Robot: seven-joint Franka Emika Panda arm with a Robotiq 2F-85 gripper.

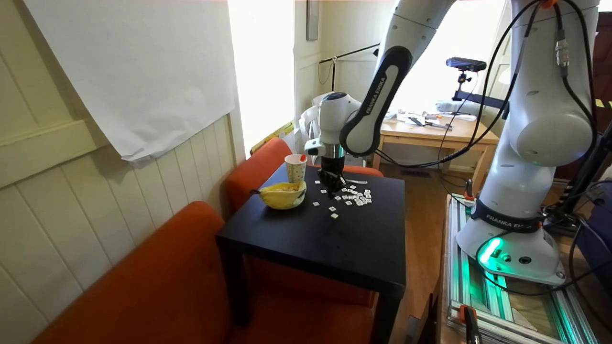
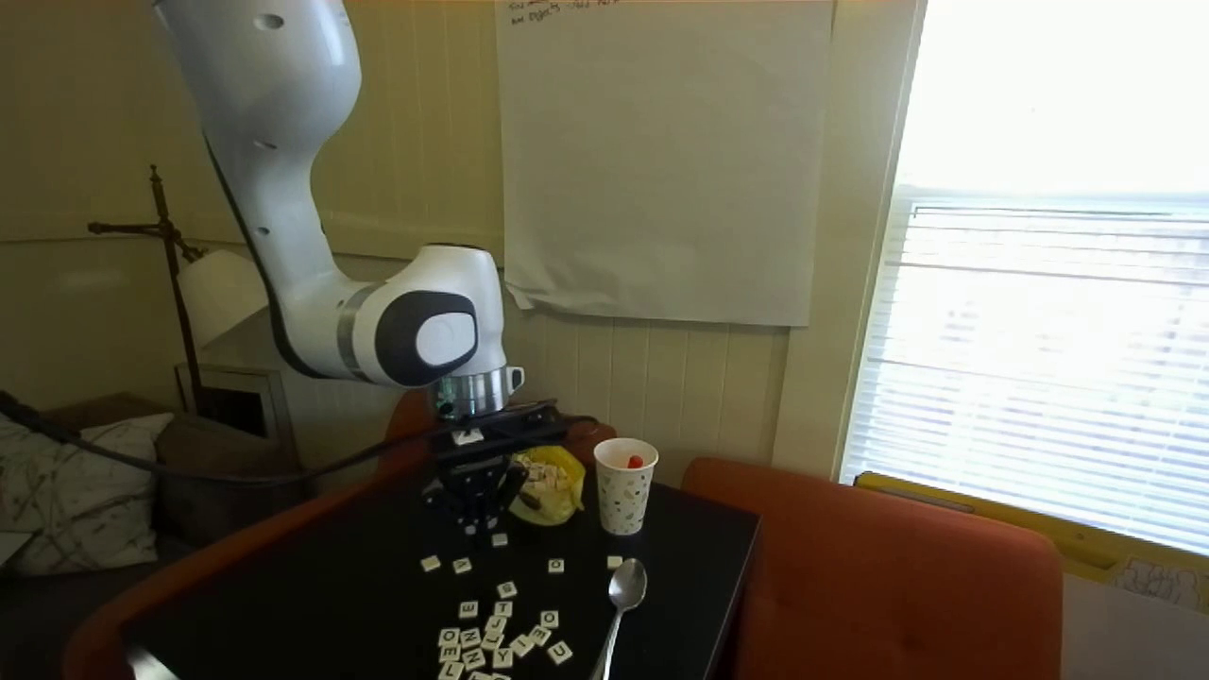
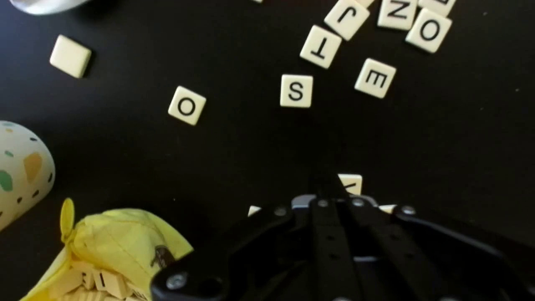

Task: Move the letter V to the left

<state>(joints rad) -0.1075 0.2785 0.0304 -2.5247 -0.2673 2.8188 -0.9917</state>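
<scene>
- And here the gripper (image 3: 329, 190) is being held pointing down, low over the black table (image 1: 287, 234), its fingers being pressed together and nothing being gripped between them.
- Right by those fingertips the letter V (image 3: 353, 183) is being seen, lying flat and turned on its side, part of it being masked by a finger in the wrist view; whether contact is being made is being left unclear.
- Just beside the V, in an exterior view, a neighbouring tile (image 2: 431, 564) is being picked out, its face being too small to read.
- Further up the wrist view, the letter S (image 3: 296, 90) is being spotted on its own, with the letter E (image 3: 375, 78) being shown to its right and the letter O (image 3: 187, 105) to its left.
- Near the top edge, the letter T (image 3: 320, 46) and the letter J (image 3: 347, 19) are being seen just beside each other, the letter N (image 3: 397, 14) and another O (image 3: 429, 30) being bunched to their right.
- Over to the left, a blank-faced tile (image 3: 70, 56) is being shown near the spoon (image 2: 628, 584).
- The yellow bag (image 3: 125, 234) is being seen with its mouth gaping, more letter tiles being held inside.
- Beside it, in both exterior views, the speckled cup (image 2: 623, 496) is being shown upright, something red (image 2: 636, 462) being seen inside.
</scene>
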